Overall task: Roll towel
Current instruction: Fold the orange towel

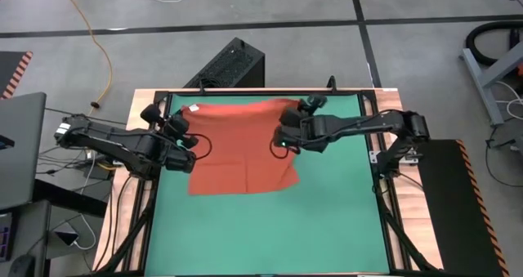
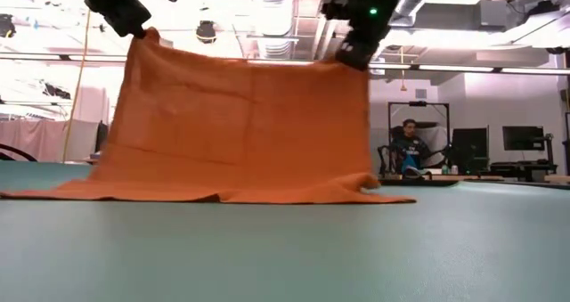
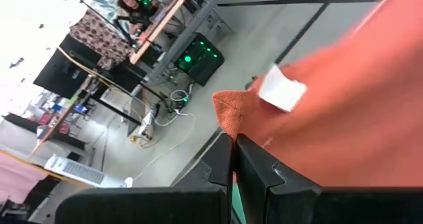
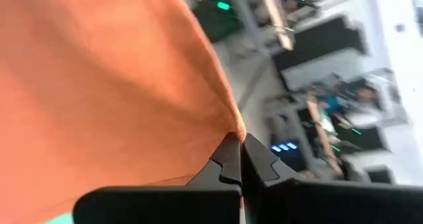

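2 arms lift the towel by its upper corners.

In the centre of the low view the towel (image 2: 236, 128) hangs like a curtain, its bottom edge trailing on the green table (image 2: 294, 248). The left gripper (image 3: 233, 139) is clamped tight on 1 corner near the white tag (image 3: 281, 90); the right gripper (image 4: 239, 143) pinches the other corner, fingers closed on cloth.

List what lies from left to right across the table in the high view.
left gripper, shut on the towel's corner → towel → right gripper, shut on its other corner → bare green table
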